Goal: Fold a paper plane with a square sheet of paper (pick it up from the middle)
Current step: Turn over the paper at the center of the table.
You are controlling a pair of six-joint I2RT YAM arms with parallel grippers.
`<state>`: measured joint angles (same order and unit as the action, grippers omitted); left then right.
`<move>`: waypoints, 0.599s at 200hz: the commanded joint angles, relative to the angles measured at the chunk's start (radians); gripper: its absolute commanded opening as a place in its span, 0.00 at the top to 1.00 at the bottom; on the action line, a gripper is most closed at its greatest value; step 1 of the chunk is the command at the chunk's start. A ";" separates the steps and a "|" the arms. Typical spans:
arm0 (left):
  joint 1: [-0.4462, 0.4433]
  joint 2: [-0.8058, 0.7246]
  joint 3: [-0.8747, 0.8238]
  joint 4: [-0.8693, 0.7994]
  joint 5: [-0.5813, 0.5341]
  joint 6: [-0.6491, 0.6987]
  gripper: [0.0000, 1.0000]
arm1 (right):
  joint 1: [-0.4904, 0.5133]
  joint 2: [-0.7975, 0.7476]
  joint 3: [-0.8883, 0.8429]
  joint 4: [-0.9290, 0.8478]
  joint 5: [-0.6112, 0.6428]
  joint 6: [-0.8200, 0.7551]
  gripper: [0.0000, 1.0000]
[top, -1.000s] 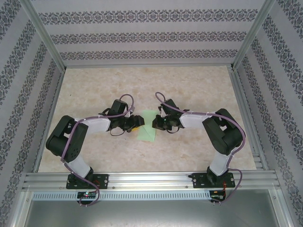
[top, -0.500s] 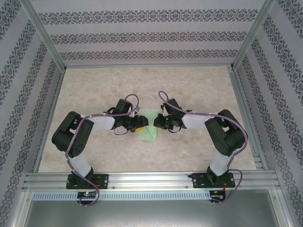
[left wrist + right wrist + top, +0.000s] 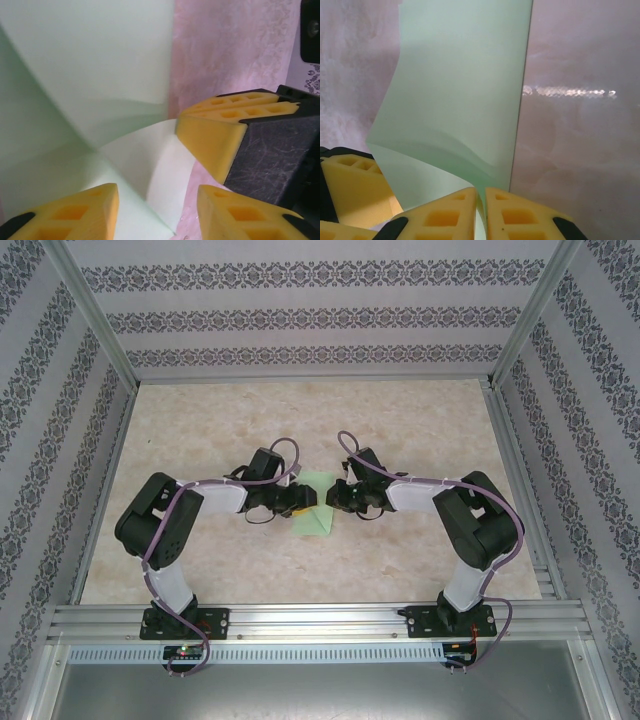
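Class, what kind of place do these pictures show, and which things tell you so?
Likely a robot test cell: an aluminium frame, patterned backdrop walls, and a left arm and right arm bolted at the table edge.

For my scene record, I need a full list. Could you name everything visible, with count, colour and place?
sheet of paper: one, pale green, creased, middle of the table
table: one, beige marbled, inside the enclosure
walls: three, white with grey patterned bands, around the table
rails: several, silver, near edge
left hand: one, black with yellow fingers, open at the paper's left side
right hand: one, same colours, shut on the paper's right edge
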<state>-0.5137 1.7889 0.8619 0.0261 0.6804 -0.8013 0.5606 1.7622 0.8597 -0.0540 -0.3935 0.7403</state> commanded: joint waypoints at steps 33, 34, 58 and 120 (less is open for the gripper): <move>-0.011 0.042 0.036 0.046 0.008 0.023 0.66 | -0.008 -0.088 -0.012 -0.003 0.018 0.013 0.64; -0.012 0.043 0.036 0.046 0.008 0.023 0.66 | -0.008 -0.088 -0.012 -0.003 0.018 0.013 0.64; -0.013 0.047 0.036 0.056 0.007 0.031 0.74 | -0.019 -0.166 -0.016 -0.071 0.091 0.004 0.50; -0.014 -0.036 0.101 -0.110 -0.073 0.192 0.95 | -0.065 -0.424 -0.052 -0.239 0.375 -0.039 0.24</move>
<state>-0.5140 1.8278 0.8993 0.0143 0.6609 -0.7277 0.5095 1.4322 0.8303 -0.2001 -0.1902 0.7319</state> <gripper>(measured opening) 0.068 0.732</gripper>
